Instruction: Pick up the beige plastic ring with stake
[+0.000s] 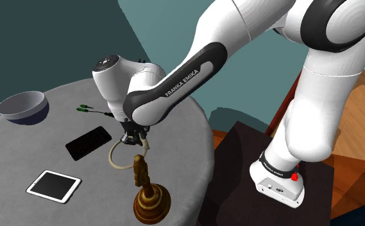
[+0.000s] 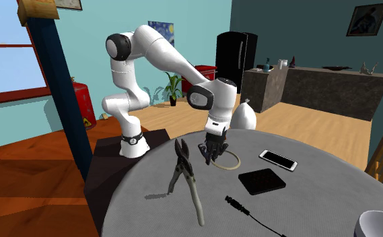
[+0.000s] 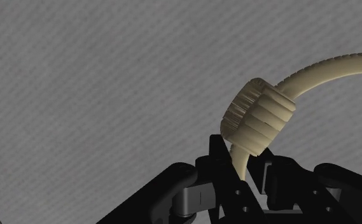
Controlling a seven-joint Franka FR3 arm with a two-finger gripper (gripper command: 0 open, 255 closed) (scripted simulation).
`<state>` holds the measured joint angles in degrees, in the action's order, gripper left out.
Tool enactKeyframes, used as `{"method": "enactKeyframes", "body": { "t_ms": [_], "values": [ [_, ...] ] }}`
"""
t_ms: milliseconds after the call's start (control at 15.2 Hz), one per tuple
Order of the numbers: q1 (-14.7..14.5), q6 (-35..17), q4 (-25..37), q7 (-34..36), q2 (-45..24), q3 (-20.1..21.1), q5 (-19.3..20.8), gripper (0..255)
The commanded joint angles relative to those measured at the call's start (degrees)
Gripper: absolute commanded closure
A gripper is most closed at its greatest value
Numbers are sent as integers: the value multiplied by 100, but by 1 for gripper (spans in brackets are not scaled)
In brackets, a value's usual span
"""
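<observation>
The beige ring with stake [image 1: 118,156] hangs low over the round grey table [image 1: 40,147], just under my black gripper [image 1: 135,137]. In the second exterior view the ring [image 2: 231,162] reaches from the gripper [image 2: 212,149] toward that view's right. In the wrist view the fingers [image 3: 218,151] clasp the thin stake below a ribbed beige knob [image 3: 259,118], and the ring's curve runs away from it. The gripper [image 3: 243,167] is shut on the stake. Whether the ring's far side still touches the table I cannot tell.
A tall brown object on a round base [image 1: 150,192] stands close to the gripper, toward the table's edge. A black slab [image 1: 88,142], a white-framed tablet [image 1: 54,185], a grey bowl [image 1: 22,106] and a cable with green plugs [image 1: 88,109] lie farther off. Upright pliers [image 2: 185,176] stand beside the gripper.
</observation>
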<state>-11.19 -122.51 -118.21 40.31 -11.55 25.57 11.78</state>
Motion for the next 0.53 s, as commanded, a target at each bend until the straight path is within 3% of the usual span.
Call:
{"method": "enactKeyframes", "body": {
  "t_ms": [0,462],
  "values": [
    [0,-3,0,0,-2,-1,2,255],
    [-2,67,34,-12,37,11,-27,255]
  ]
}}
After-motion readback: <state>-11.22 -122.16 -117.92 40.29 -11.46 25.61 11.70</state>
